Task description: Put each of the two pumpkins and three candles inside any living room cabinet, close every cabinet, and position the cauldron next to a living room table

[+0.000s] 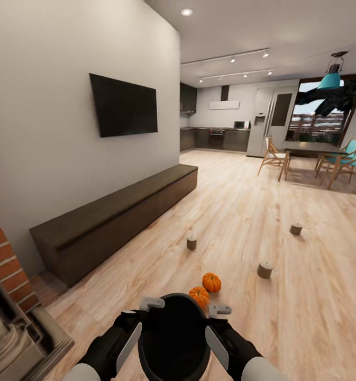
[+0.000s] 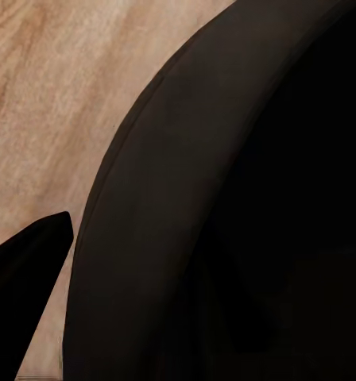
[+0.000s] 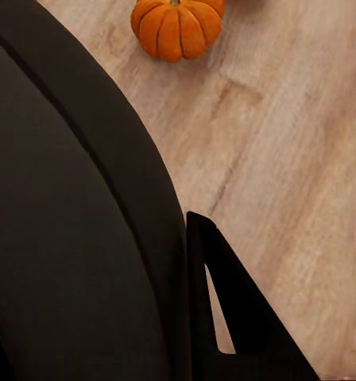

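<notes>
Cauldron betw both grippers, left gripper & right gripper each clamped on rim.

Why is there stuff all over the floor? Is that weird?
Yes. Two pumpkins and three candles sit scattered on the wooden floor, not on furniture. The cabinet looks shut. The black cauldron sits between both hands.

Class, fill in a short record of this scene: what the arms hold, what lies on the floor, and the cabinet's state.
held: cauldron, between left pincer and right pincer
floor: two pumpkins; three candles
cabinet: along the wall, fronts closed
table: far right, with chairs
</notes>
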`<state>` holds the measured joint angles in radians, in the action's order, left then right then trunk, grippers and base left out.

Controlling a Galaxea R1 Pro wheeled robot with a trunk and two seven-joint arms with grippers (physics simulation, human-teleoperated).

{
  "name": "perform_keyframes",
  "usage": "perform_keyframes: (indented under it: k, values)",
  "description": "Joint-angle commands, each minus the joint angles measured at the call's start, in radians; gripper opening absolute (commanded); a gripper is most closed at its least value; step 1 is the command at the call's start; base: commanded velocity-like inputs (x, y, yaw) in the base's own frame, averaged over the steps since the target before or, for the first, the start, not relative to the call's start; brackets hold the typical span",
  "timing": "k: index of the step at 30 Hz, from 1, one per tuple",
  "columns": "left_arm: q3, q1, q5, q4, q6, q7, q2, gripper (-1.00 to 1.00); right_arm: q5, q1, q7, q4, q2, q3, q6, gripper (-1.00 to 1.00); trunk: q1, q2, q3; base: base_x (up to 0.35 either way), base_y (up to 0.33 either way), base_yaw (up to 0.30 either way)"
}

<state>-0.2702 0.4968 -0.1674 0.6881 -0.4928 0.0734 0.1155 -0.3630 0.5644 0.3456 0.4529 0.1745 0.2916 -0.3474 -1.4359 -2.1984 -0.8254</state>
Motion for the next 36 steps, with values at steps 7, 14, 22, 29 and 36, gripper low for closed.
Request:
perform_keyframes:
  k: [7,14,22,29,36]
  values:
    - [-0.005,0.000,-0.026,0.001,-0.004,0.009,-0.002,-1.00,0.001,0.002,0.007,0.024,0.000,0.006,-0.001,-1.00,0.001,-0.001,-0.001,-0.280,0.000,-0.256]
    - [-0.005,0.000,-0.026,0.001,-0.004,0.009,-0.002,-1.00,0.001,0.002,0.007,0.024,0.000,0.006,-0.001,-1.00,0.001,-0.001,-0.001,-0.280,0.000,-0.257]
    - [-0.004,0.000,-0.026,0.001,-0.004,0.009,-0.002,-1.00,0.001,0.002,0.007,0.024,0.000,0.006,-0.001,-1.00,0.001,-0.001,-0.001,-0.280,0.000,-0.257]
    - [-0.004,0.000,-0.026,0.001,-0.004,0.009,-0.002,-1.00,0.001,0.002,0.008,0.024,0.000,0.006,-0.001,-1.00,0.001,-0.001,-0.001,-0.280,0.000,-0.257]
    - [-0.004,0.000,-0.026,0.001,-0.004,0.009,-0.002,-1.00,0.001,0.002,0.008,0.024,0.000,0.006,-0.001,-1.00,0.001,-0.001,-0.001,-0.280,0.000,-0.257]
